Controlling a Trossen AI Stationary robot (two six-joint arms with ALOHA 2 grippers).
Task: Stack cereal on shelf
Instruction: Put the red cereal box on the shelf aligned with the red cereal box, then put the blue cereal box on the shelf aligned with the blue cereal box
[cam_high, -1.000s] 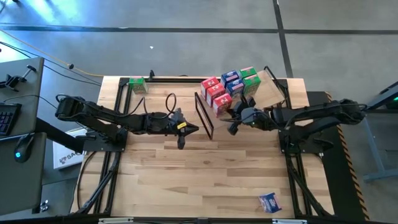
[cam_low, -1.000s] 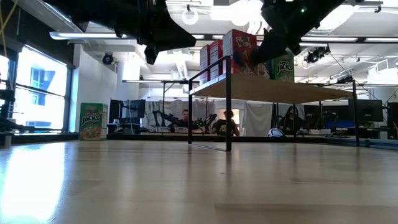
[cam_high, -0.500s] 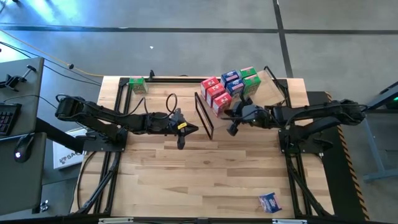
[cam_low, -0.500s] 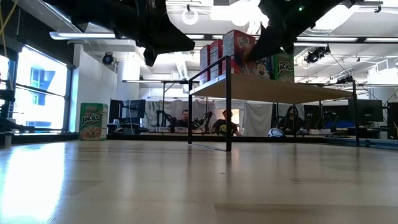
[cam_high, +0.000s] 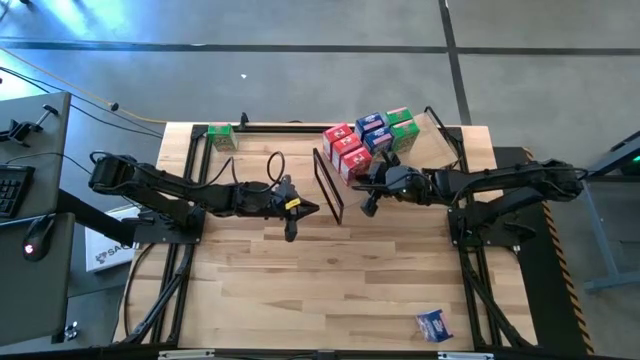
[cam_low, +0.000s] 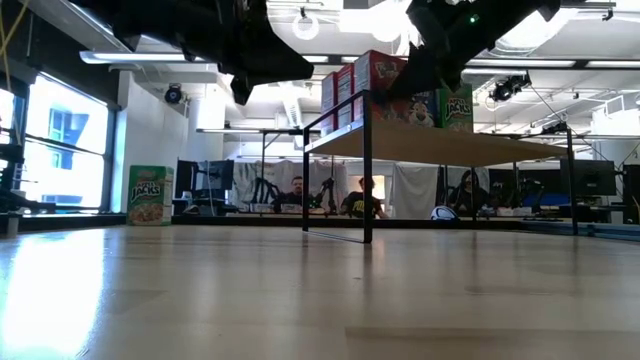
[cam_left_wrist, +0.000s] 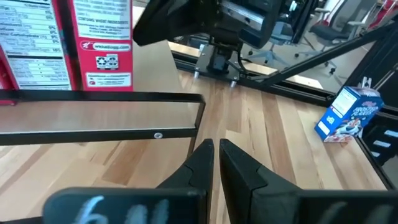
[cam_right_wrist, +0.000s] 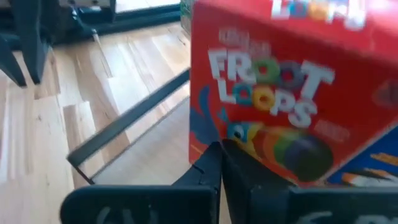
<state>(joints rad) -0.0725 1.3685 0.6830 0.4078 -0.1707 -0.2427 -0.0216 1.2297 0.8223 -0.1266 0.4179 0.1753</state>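
Where cereal (cam_high: 348, 158) stands, right gripper (cam_high: 365, 205) outstretched.

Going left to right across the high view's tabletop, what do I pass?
Lone green cereal box at the far left corner → left gripper, shut → shelf's black frame end → right gripper, shut → loose blue cereal box near the front edge.

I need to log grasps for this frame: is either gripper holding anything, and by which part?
Nothing is held. The right gripper is shut, empty, at a red cereal box on the shelf; the left gripper is shut over bare table.
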